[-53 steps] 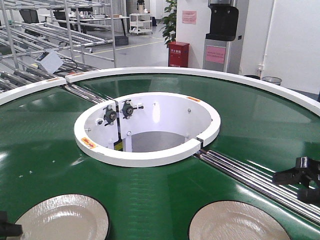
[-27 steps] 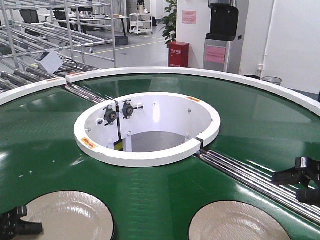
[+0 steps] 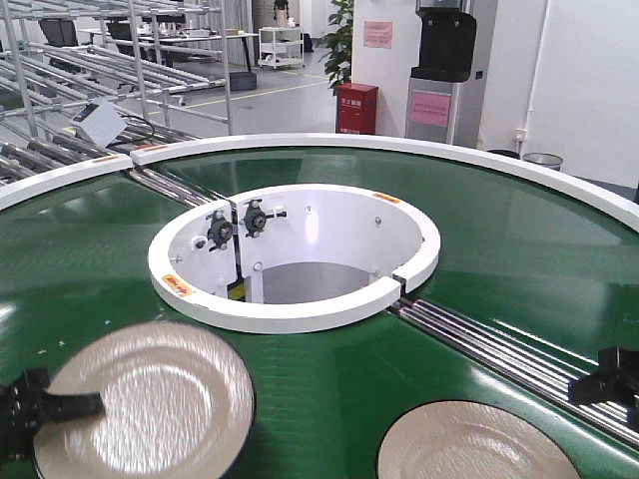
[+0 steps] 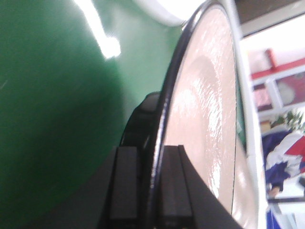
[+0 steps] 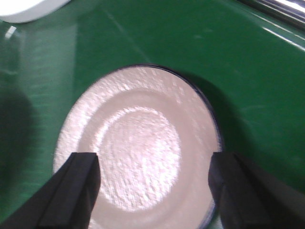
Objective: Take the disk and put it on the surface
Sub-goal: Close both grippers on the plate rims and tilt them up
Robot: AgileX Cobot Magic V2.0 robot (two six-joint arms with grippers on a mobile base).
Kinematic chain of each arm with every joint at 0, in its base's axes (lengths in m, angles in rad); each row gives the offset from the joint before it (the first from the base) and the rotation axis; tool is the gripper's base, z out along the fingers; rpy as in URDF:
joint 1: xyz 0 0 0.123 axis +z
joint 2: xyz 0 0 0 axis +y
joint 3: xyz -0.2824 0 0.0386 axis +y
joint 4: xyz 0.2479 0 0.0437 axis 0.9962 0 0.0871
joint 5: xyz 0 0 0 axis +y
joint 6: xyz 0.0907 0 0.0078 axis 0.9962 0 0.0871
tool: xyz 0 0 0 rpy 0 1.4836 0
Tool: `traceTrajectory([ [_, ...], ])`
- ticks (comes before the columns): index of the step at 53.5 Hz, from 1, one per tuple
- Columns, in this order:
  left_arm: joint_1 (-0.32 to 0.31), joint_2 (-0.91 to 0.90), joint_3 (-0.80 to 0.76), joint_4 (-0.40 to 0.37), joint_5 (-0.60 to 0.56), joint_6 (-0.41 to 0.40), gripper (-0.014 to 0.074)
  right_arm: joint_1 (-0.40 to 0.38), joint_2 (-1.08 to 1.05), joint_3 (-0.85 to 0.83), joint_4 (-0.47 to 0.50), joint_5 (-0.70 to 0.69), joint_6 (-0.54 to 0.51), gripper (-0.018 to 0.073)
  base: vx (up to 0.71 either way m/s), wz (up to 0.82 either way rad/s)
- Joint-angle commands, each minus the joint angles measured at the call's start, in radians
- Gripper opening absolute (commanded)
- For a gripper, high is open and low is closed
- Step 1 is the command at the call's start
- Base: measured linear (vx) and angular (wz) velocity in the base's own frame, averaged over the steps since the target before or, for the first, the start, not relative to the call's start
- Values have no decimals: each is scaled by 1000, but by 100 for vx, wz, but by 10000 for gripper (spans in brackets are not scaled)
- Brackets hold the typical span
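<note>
At lower left of the front view, the left end effector (image 3: 28,411) is seen clamped on the rim of one disk (image 3: 150,399), which extends to its right over the green conveyor belt (image 3: 319,369). A second disk (image 3: 469,446) lies on the belt, left of the right end effector (image 3: 611,384).

From the left wrist, the disk (image 4: 205,119) is shown pinched at its rim between both fingers (image 4: 125,186).

From the right wrist, the right end effector (image 5: 155,188) is shown spread apart, the second disk (image 5: 138,143) lying on the belt beyond its fingers (image 5: 76,186).
</note>
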State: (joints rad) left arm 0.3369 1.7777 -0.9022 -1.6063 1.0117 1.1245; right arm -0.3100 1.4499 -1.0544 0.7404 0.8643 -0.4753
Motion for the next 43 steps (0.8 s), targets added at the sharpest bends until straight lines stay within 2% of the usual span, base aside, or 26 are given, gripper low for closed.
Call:
traceTrajectory([
  [1,3,-98,-24,-135,119,-3,-5,-5,-4,-33,-41,-27,22,529,0,0],
  [8,3,-151,-24,-149,122,-14,-2,-5,65,-33,-76,-32,24,529,0,0],
  [19,3,-190,-24,-148,136,-20,-2,-5,202,-33,-54,-40,-27,529,0,0],
  [26,2,-190,-24,-146,146,-20,-2,-4,267,-33,12,-36,-79,529,0,0],
  [35,2,-190,-24,-149,146,-20,-2,-3,319,-33,147,20,-144,529,0,0],
  [43,2,-190,-24,-149,142,-20,-2,41,356,-33,214,17,-189,529,0,0],
])
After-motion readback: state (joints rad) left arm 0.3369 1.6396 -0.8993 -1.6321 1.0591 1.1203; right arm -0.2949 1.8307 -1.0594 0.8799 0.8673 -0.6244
